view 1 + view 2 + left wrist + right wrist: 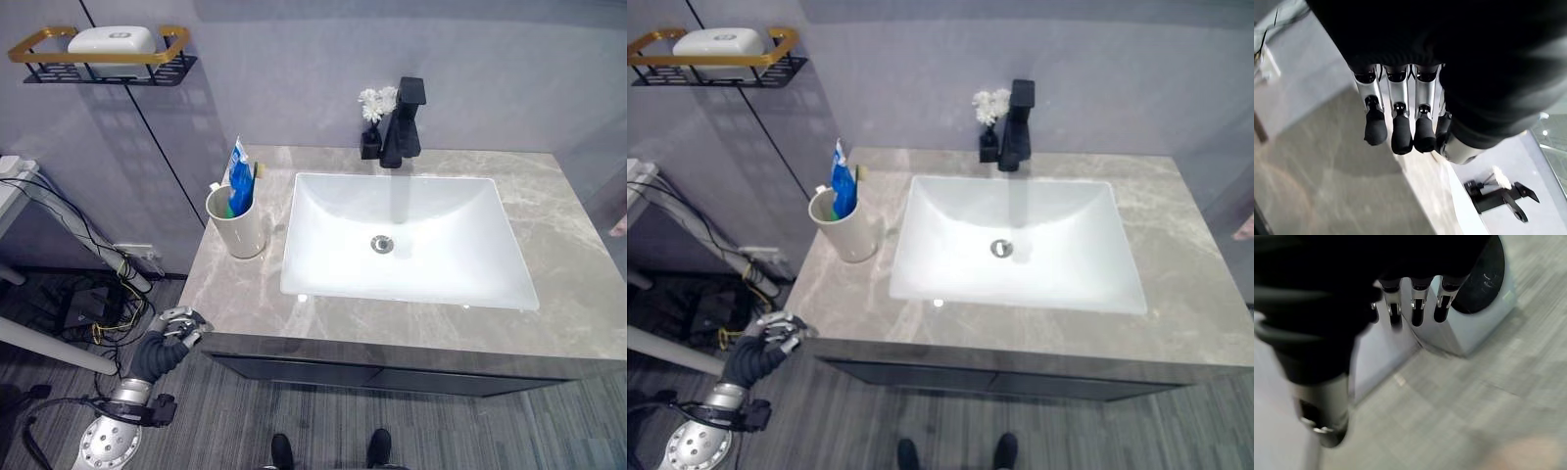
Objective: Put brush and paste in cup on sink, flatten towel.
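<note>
A cream cup [238, 227] stands upright on the grey marble counter [245, 294], left of the white basin [402, 235]. A blue toothpaste tube [240, 178] and a toothbrush [258, 172] stick up out of the cup. My left hand [174, 326] is at the counter's front left corner, apart from the cup. The left wrist view shows its fingers [1400, 132] relaxed and holding nothing, with the counter's surface past them. My right hand [1418, 316] hangs over the grey plank floor, its fingers loose and empty.
A black tap [404, 125] and a small dark vase of white flowers [372, 116] stand behind the basin. A black and gold wall shelf [108, 61] holds a white soap. A small pinkish shape [619, 227] shows at the right edge. White table legs [59, 227] stand at the left.
</note>
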